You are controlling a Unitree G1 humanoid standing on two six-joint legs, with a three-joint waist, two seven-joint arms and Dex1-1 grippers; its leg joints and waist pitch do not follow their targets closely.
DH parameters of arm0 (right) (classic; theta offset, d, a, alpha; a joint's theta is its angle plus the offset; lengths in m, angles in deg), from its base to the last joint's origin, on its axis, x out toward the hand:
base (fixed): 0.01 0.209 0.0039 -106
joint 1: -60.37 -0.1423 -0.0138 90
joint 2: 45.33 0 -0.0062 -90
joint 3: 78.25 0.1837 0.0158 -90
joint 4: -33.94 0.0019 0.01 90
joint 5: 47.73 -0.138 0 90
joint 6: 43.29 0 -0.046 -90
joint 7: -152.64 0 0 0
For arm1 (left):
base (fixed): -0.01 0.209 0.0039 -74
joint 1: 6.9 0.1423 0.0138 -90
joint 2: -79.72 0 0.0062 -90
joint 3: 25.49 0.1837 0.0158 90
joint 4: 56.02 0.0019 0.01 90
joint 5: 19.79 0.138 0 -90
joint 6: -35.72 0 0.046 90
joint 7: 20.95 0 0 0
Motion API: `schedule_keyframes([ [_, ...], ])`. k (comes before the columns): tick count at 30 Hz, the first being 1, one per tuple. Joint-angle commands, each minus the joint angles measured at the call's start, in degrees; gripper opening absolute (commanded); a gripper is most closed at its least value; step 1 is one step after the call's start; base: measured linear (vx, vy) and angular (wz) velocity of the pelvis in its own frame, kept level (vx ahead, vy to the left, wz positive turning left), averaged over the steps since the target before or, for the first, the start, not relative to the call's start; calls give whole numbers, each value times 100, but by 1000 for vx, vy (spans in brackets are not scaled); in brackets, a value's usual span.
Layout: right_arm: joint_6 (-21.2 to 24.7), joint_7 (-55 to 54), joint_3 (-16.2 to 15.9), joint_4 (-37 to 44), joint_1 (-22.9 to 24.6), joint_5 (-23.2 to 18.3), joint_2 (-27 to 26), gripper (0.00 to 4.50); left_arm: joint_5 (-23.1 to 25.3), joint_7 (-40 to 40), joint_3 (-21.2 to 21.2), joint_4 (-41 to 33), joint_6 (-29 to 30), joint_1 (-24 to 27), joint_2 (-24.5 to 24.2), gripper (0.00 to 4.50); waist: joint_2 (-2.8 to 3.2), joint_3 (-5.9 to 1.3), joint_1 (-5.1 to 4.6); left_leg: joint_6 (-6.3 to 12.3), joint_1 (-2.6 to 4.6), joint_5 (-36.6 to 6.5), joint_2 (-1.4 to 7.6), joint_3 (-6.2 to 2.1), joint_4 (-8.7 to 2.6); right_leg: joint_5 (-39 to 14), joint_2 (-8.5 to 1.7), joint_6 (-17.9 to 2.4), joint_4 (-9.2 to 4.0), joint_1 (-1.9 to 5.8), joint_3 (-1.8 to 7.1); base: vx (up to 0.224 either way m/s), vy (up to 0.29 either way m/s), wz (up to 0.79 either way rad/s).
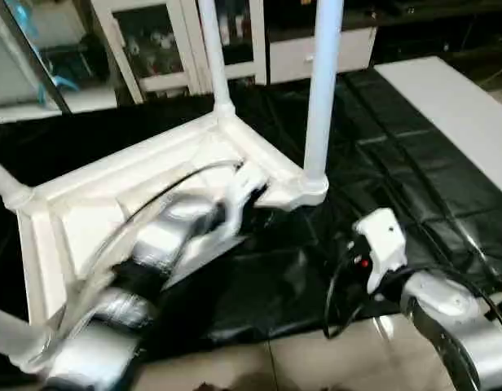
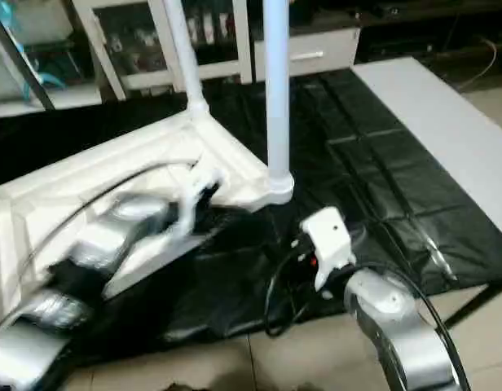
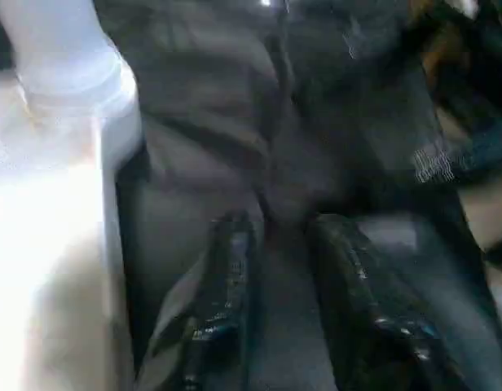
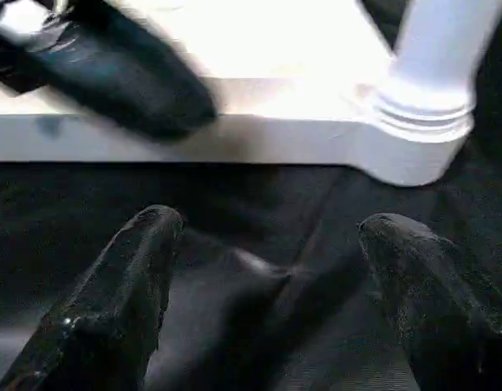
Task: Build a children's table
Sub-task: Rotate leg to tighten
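The tabletop (image 1: 145,183) lies upside down on the black cover (image 1: 381,163), legs (image 1: 323,90) standing up. Left gripper (image 3: 275,318) slightly apart, right gripper (image 4: 267,285) wide apart, both empty. Check the five o'clock corner leg's seating, then grip the rim evenly.

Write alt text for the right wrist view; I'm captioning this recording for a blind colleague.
The right tool, its two black fingers spread wide and empty, hovers over the black table cover facing the white tabletop edge. A white leg stands in the corner socket, and the left tool lies at the tabletop's rim.
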Motion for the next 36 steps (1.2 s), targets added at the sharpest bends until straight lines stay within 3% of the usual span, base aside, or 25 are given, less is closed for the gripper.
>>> schedule_keyframes([
  [1,182,119,-119,197,-89,-111,84,378,188,-155,129,-535,410,197,-406,146,-119,-289,-26,280,118,-1571,226,-142,-487,-1786,-131,-1010,-444,197,115,0,0,0],
  [3,358,175,-176,258,-187,-153,118,378,699,91,222,-803,584,424,-734,178,-250,-302,-38,174,142,-1590,219,-127,-482,-1763,-118,-917,-464,189,129,0,0,0],
  [4,370,180,-180,262,-194,-157,119,378,740,117,229,-815,595,436,-753,178,-250,-302,-38,174,142,-1590,219,-127,-482,-1763,-118,-917,-464,189,129,0,0,0],
  [5,404,201,-193,261,-222,-171,122,378,915,236,255,-818,603,467,-813,182,-168,-308,-19,167,145,-1455,220,-140,-477,-1618,-128,-900,-429,191,139,0,0,0],
  [6,404,201,-193,261,-222,-171,122,378,915,236,255,-818,603,467,-813,190,-153,-311,-4,152,158,-1387,213,-131,-469,-1543,-126,-883,-440,179,137,0,0,0],
  [7,421,232,-247,208,-298,-130,109,378,1294,705,222,-616,436,445,-833,214,-250,-312,20,128,168,-1360,225,-117,-470,-1431,-115,-911,-449,166,144,0,0,0],
  [9,442,241,-271,181,-342,-109,98,378,1411,1061,213,-561,436,414,-852,220,-210,-312,36,105,144,-1314,209,-125,-470,-1321,-133,-926,-417,193,147,0,0,0],
  [10,451,246,-285,168,-366,-105,89,378,1496,1282,201,-480,391,382,-850,226,-299,-317,24,114,126,-1307,205,-119,-461,-1291,-128,-922,-415,205,146,0,0,0],
  [11,481,276,-323,146,-417,-108,82,378,1693,1808,244,-356,335,311,-899,239,-296,-315,39,92,119,-1372,195,-134,-463,-1445,-138,-867,-407,213,147,0,0,0],
  [13,513,302,-372,140,-450,-101,91,378,1937,2099,292,-286,231,285,-938,261,-281,-309,13,37,86,-1421,184,-154,-474,-1565,-138,-770,-424,232,138,0,0,0],
  [15,519,301,-384,135,-456,-91,95,378,2007,2177,301,-257,163,285,-935,267,-320,-312,-11,-22,88,-1498,181,-168,-481,-1602,-126,-722,-428,225,136,0,0,0],
  [18,544,280,-383,139,-464,-103,108,378,2152,2519,247,-116,-20,261,-803,304,-294,-329,-6,-5,130,-1468,183,-151,-451,-1332,-118,-863,-423,192,150,0,0,0],
  [19,549,266,-384,146,-455,-98,113,378,2221,2735,231,23,-176,236,-705,305,-310,-336,4,20,122,-1396,185,-147,-445,-1190,-118,-923,-415,203,149,0,0,0],
  [21,551,260,-385,154,-447,-96,113,378,2236,2806,223,67,-242,236,-668,311,-317,-347,54,77,122,-1277,187,-137,-428,-960,-120,-1008,-398,209,151,0,0,0],
  [22,552,258,-385,158,-442,-94,115,378,2234,2836,218,83,-253,238,-652,340,-317,-347,54,77,122,-1277,187,-137,-428,-960,-120,-1008,-398,209,151,0,0,0],
  [23,559,232,-374,182,-396,-64,121,378,2280,3230,224,370,-494,238,-535,340,-273,-342,59,75,122,-1311,182,-137,-428,-906,-115,-1038,-394,208,145,0,0,0],
  [24,558,225,-372,185,-389,-54,121,378,2293,3315,223,439,-541,235,-515,347,-275,-342,60,75,124,-1349,175,-137,-422,-922,-108,-1034,-401,207,140,0,0,0],
  [25,549,204,-366,186,-366,-26,106,378,2434,3808,201,798,-847,192,-445,349,-275,-343,62,66,110,-1425,172,-146,-430,-1005,-117,-1002,-403,229,140,0,0,0],
  [30,532,179,-385,170,-359,-8,73,378,2554,4602,52,1305,-1416,162,-311,379,-303,-347,30,26,98,-1578,163,-172,-435,-1315,-116,-814,-440,235,129,0,0,0],
  [33,472,139,-475,121,-355,56,30,378,2400,5414,-365,1621,-1997,353,-140,393,-308,-356,32,58,95,-1509,162,-171,-419,-1223,-113,-839,-436,227,128,0,0,0],
  [36,402,145,-506,138,-307,53,11,378,1579,5434,-1143,1204,-2743,809,224,423,-298,-368,48,139,88,-1398,178,-166,-412,-1010,-126,-1014,-417,230,117,0,0,0],
])
